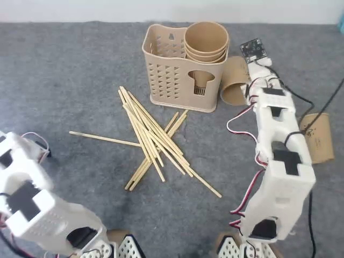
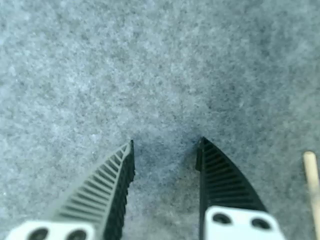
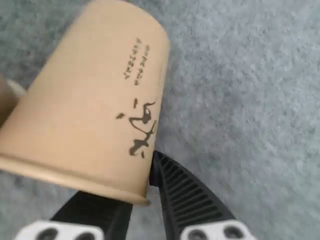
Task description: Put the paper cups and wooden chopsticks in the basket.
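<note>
So, progress report from where I'm standing: maybe a third done, by my guess.

Left wrist view first. The left pincer (image 2: 165,145) is part open with nothing in it, down at the bare grey carpet (image 2: 150,65). The tip of one stray chopstick (image 2: 311,172) pokes in just off to one side of it, not touching.

Right wrist view: the right pincer (image 3: 145,187) is nearly closed on the rim of a tipped-over cup (image 3: 95,100). One finger seems to go into the mouth and the other sits against the outside wall, so it looks like a pinch on the wall. I can't tell if the cup is off the carpet.

High view: the basket (image 1: 172,80) is right next to the right pincer, just past the cup it holds. A nested stack of cups (image 1: 207,37) already stands in the basket's end nearest that pincer, so that part is banked. A spare cup (image 1: 317,137) lies on its side behind the right pincer, alongside the arm and partly hidden by it. The chopsticks (image 1: 153,140) are in a loose heap on the carpet between the two pincers, in front of the basket and well apart from the right one. None look to be in the basket.

So, as I read it, two cups and the whole pile of sticks are left.
</note>
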Robot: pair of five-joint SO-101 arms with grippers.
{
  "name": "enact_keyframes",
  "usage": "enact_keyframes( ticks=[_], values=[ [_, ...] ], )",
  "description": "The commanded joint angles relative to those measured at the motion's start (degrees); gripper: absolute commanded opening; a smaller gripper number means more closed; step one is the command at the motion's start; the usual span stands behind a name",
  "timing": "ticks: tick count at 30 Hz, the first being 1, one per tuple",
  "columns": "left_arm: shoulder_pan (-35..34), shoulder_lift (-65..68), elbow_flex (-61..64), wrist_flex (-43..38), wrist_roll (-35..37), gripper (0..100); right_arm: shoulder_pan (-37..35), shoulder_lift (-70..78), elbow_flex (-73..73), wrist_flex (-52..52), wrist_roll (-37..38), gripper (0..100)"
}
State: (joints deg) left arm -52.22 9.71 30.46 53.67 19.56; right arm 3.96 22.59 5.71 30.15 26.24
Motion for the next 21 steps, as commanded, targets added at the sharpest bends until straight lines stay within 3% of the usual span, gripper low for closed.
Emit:
enact_keyframes(
  ticks=[1, 12, 21],
  values=[
    [1.58, 0.09, -1.27, 0.35, -0.62, 20, 1.10, -10.77, -2.99, 9.63, 0.53, 0.8],
    [1.58, 0.09, -1.27, 0.35, -0.62, 20, 1.19, -24.22, -10.55, 41.36, -3.78, 0.8],
    [1.49, 0.00, -1.10, 0.35, -0.62, 20, 0.57, -9.71, -30.68, 66.15, -3.96, 0.8]
  ],
)
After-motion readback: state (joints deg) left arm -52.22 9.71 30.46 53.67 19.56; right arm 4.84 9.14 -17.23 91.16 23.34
